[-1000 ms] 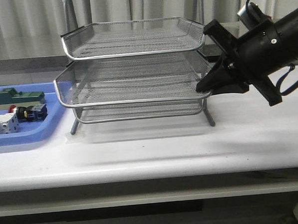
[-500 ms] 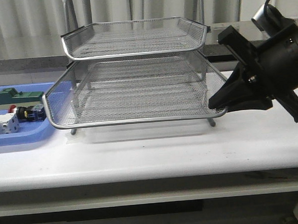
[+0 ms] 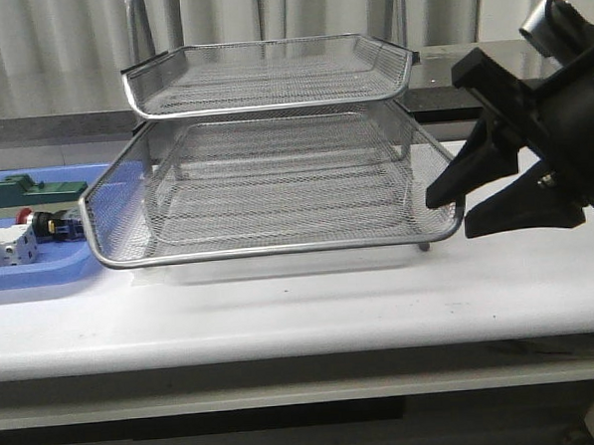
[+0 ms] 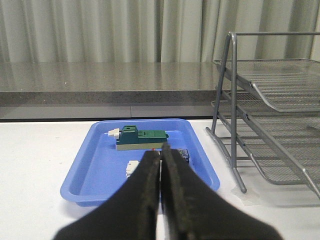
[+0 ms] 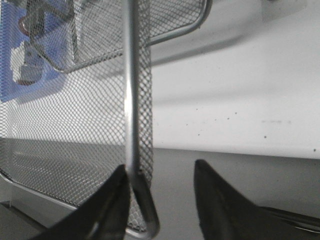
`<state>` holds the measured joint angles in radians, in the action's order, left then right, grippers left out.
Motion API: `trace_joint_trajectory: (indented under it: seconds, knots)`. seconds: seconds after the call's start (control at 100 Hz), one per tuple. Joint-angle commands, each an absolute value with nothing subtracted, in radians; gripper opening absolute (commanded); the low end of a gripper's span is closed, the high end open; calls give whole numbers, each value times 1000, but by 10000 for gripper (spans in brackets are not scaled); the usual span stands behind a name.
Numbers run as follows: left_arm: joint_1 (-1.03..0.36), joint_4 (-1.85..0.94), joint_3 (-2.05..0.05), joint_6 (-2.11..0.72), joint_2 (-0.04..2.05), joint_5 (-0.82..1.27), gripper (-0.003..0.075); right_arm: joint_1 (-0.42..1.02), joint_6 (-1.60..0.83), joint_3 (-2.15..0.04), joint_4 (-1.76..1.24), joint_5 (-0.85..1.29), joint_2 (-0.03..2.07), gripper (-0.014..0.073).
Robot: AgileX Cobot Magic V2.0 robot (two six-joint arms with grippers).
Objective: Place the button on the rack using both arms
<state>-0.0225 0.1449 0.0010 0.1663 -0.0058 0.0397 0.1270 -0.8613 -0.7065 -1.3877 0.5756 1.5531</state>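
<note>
The button (image 3: 46,226) lies on its side in the blue tray (image 3: 41,273) at the left end of the white table (image 3: 311,301), its red cap just visible beside the wire wall of the rack (image 3: 273,144), which hides part of it in the front view. In the same tray a green block (image 3: 31,193) lies farther back and a white block (image 3: 4,246) sits toward the near edge, close to the button. The rack stands just right of the blue tray; its middle shelf (image 3: 266,209) juts forward well past the top shelf, so that its front left corner overlaps the tray in the front view. The right gripper (image 3: 456,209) is at that shelf's front right corner with its fingers spread apart; in the right wrist view the shelf's chrome rim (image 5: 131,90) runs down to the inner face of one finger (image 5: 102,210), while the other finger stands clear of it, so nothing is clamped. The left gripper (image 4: 161,165) hangs above the table on the near side of the blue tray, pointing toward it, its two fingers pressed together with only a thin seam between them and nothing held; the button is mostly hidden behind its fingertips in that view.
</note>
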Motion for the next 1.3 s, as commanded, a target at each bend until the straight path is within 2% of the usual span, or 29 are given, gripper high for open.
trace_joint_trajectory:
  seconds: [0.0, 0.34, 0.74, 1.03, 1.29]
  knots:
    - [-22, 138, 48, 176, -38, -37, 4, 121, -864, -725, -1404, 592, 1487, 438]
    - [-22, 138, 48, 176, -38, -37, 4, 121, -815, -725, -1290, 546, 1345, 437]
    - [-22, 138, 48, 176, -38, -37, 4, 88, -397, -727, -680, 528, 1086, 434]
    - [-22, 138, 48, 176, -38, -37, 4, 86, -109, -727, -299, 625, 867, 434]
    - [-22, 138, 48, 176, -38, -37, 4, 86, 111, -727, 25, 807, 692, 434]
